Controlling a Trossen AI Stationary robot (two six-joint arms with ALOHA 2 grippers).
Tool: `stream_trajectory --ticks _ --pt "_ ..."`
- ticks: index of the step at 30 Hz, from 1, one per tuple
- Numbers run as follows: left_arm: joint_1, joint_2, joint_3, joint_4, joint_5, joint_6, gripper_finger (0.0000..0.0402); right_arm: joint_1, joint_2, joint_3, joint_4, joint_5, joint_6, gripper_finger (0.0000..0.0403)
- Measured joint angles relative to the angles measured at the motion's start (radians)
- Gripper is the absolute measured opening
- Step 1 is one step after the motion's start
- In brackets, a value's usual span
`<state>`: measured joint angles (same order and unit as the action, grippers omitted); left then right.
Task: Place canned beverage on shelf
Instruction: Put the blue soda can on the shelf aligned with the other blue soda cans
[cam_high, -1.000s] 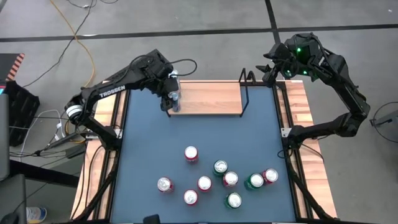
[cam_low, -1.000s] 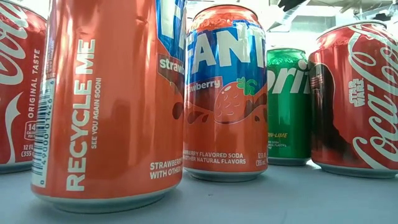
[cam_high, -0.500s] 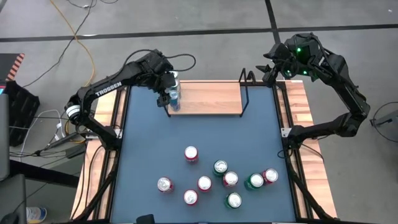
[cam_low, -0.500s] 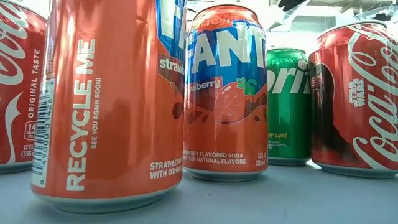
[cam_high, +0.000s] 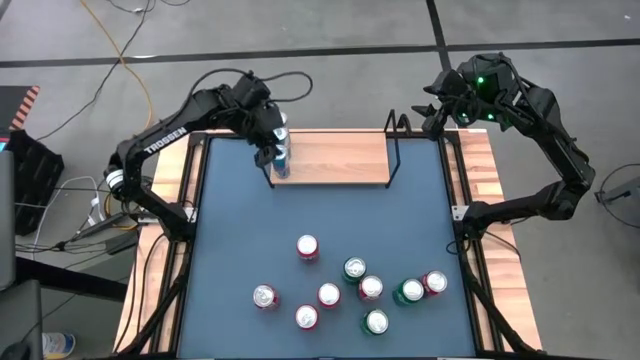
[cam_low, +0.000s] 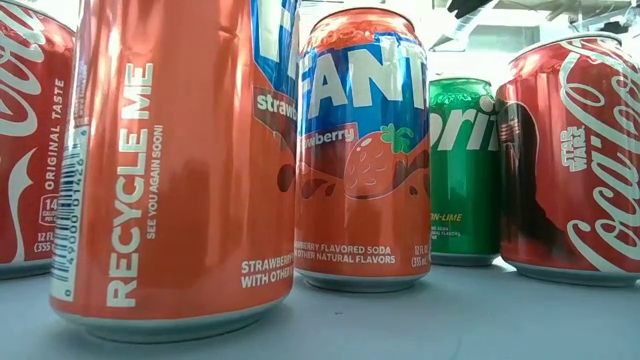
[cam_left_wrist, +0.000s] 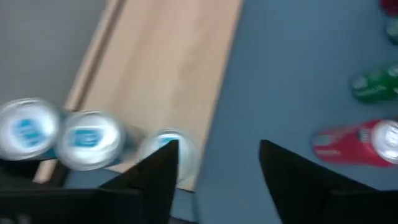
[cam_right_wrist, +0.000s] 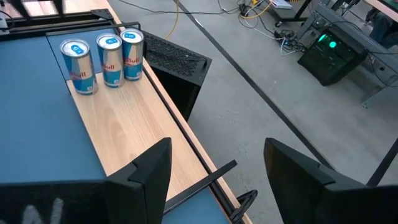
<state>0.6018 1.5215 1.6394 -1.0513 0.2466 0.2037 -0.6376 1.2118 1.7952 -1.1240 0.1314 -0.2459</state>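
Observation:
The shelf (cam_high: 335, 158), a light-wood board with black wire ends, lies along the table's far edge. Three silver-blue cans (cam_high: 281, 152) stand upright in a row on its left end; both wrist views also show these cans (cam_left_wrist: 87, 140) (cam_right_wrist: 109, 59). My left gripper (cam_high: 270, 148) hovers above that row, open, with nothing between its fingers (cam_left_wrist: 214, 165). One finger (cam_left_wrist: 158, 171) partly hides the nearest can. My right gripper (cam_high: 432, 110) waits high over the table's far right corner, open and empty (cam_right_wrist: 214, 162).
Several loose cans (cam_high: 350, 285), red and green, stand in a cluster on the blue table toward its near edge; the low view shows some of them close up (cam_low: 365, 150). The shelf's black wire frame (cam_high: 393, 150) rises at its right end. The board's middle and right part are bare.
My left gripper has risen from the cans at the shelf's left end and drawn back a little toward the table's far edge. The three cans stay upright where they were.

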Motion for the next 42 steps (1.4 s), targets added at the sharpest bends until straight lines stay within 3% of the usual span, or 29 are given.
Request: stream_trajectory --ticks 8,15,19,42 --pt "-0.131 0.006 -0.120 0.021 0.004 0.049 0.0013 0.000 0.000 0.000 -0.004 0.000 0.000 0.0240" --pt "-0.139 0.005 -0.267 0.133 -0.006 0.048 0.0002 0.000 0.000 0.000 -0.027 0.000 0.001 0.0240" --pt "-0.125 0.005 -0.303 0.159 -0.065 0.073 0.0000 0.000 0.000 0.000 -0.034 0.000 0.001 0.0240" --pt "-0.048 0.005 -0.304 0.198 -0.177 0.106 0.0000 0.000 0.000 0.000 -0.034 0.000 0.001 0.0240"
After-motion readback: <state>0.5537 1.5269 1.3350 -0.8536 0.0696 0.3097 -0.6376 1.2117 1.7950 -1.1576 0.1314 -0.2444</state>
